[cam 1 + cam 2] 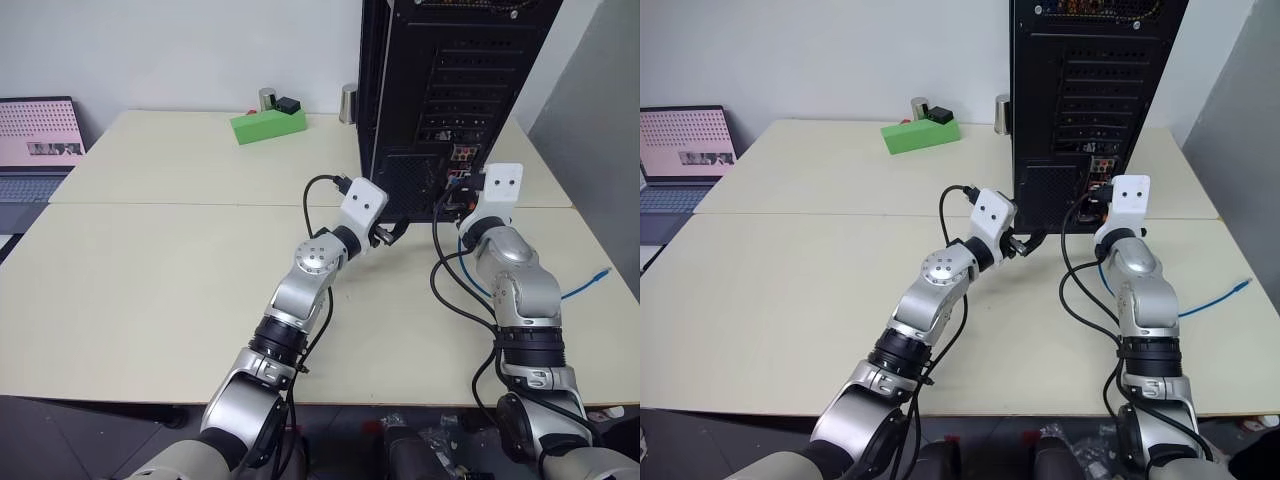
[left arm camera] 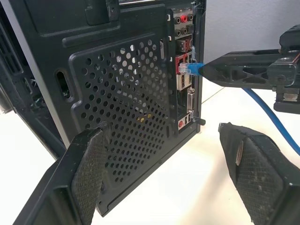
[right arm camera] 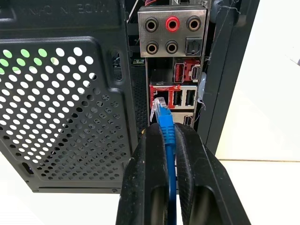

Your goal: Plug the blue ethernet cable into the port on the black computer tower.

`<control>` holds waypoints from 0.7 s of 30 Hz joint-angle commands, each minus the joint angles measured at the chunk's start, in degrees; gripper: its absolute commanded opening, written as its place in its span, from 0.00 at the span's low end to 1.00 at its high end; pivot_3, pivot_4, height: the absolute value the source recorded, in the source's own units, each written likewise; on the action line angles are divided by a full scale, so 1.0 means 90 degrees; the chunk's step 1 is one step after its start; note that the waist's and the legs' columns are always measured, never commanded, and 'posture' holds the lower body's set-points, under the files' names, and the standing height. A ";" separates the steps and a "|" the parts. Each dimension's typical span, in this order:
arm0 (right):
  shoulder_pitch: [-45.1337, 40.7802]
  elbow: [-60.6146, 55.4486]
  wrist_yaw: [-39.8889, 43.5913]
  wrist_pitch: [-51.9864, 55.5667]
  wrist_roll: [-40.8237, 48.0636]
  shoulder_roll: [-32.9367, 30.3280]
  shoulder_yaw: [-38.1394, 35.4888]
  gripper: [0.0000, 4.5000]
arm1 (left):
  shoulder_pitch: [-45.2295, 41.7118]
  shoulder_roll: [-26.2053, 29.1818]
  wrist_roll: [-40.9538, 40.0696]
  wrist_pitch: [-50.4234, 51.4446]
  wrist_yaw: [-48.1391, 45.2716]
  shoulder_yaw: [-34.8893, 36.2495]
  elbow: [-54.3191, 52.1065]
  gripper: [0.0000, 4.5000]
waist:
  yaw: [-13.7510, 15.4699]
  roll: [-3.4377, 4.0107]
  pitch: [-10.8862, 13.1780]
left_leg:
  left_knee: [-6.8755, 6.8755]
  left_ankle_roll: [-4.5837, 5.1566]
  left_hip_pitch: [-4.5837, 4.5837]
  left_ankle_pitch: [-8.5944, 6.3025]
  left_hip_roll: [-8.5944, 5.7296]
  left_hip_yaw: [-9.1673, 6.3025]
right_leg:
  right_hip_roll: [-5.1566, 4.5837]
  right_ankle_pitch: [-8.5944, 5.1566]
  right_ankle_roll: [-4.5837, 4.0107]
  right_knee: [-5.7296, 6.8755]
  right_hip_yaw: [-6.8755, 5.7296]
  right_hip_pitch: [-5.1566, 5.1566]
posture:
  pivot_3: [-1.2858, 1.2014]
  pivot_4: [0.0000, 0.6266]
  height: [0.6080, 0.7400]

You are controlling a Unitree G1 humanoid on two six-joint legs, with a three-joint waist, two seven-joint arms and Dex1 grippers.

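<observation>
Holding the plug at the tower's rear connectors

Clenched on the blue ethernet cable (image 3: 166,136) just behind its clear plug, the right gripper (image 3: 169,140) points the plug at the cluster of small connectors on the back of the black computer tower (image 1: 440,90). The plug's tip sits right at the red-framed sockets, level with the port (image 3: 158,99); whether it has entered cannot be told from these views. Above the plug is a block of round audio jacks, and to their side the tower's perforated vent grille (image 3: 56,108) covers the lower rear panel.

The left gripper (image 2: 164,164) has its jaws released and wide apart, gripping nothing, its two textured fingers (image 2: 89,173) standing to either side of the tower's lower rear corner, close to the grille but not touching it. From that wrist, the right gripper shows reaching in from the side with the plug at the connector column.

Behind the right gripper the blue cable runs back past the right arm and trails across the pale worktop (image 1: 150,280), its free end (image 1: 600,273) lying near the worktop's right edge. Thicker black cables loop beside both arms.

The tower stands upright at the far right of the worktop. A green block (image 1: 268,125) lies well to its left, with small metal cans near it, and a laptop (image 1: 38,145) sits at the far left.
</observation>
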 commanded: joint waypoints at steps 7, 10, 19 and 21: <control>-0.0235 -0.0248 -0.0010 -0.0182 -0.0168 -0.0145 -0.0017 0.00 | -0.0096 -0.0034 0.0041 -0.0170 -0.0043 -0.0012 -0.0179 0.87 | 0.0000 0.0000 0.0000 | 0.0000 0.0000 -0.0001 0.0000 0.0000 0.0000 | 0.0000 0.0000 0.0000 0.0000 0.0000 -0.0001 | 0.52 0.24 1.00; -0.0244 -0.0260 -0.0001 -0.0176 -0.0198 -0.0139 -0.0010 0.00 | -0.0093 -0.0036 0.0051 -0.0180 -0.0045 -0.0015 -0.0176 0.87 | 0.0000 0.0000 0.0000 | 0.0000 0.0000 -0.0001 0.0000 0.0000 0.0000 | 0.0000 0.0000 0.0000 0.0000 0.0000 -0.0002 | 0.52 0.24 1.00; -0.0367 -0.0212 0.0119 -0.0155 -0.0234 -0.0126 0.0040 0.00 | -0.0098 -0.0045 0.0065 -0.0203 -0.0056 -0.0030 -0.0155 0.87 | -0.0012 0.0000 0.0000 | 0.0000 0.0000 -0.0004 0.0000 0.0000 0.0001 | 0.0000 0.0000 0.0000 0.0000 0.0002 -0.0006 | 0.52 0.24 1.00; -0.0379 -0.0220 0.0169 -0.0139 -0.0258 -0.0140 0.0081 0.00 | -0.0099 -0.0044 0.0069 -0.0207 -0.0054 -0.0030 -0.0152 0.87 | -0.0018 0.0000 0.0000 | 0.0000 0.0000 -0.0004 0.0000 0.0000 0.0001 | 0.0000 0.0000 0.0000 0.0001 0.0002 -0.0007 | 0.52 0.24 1.00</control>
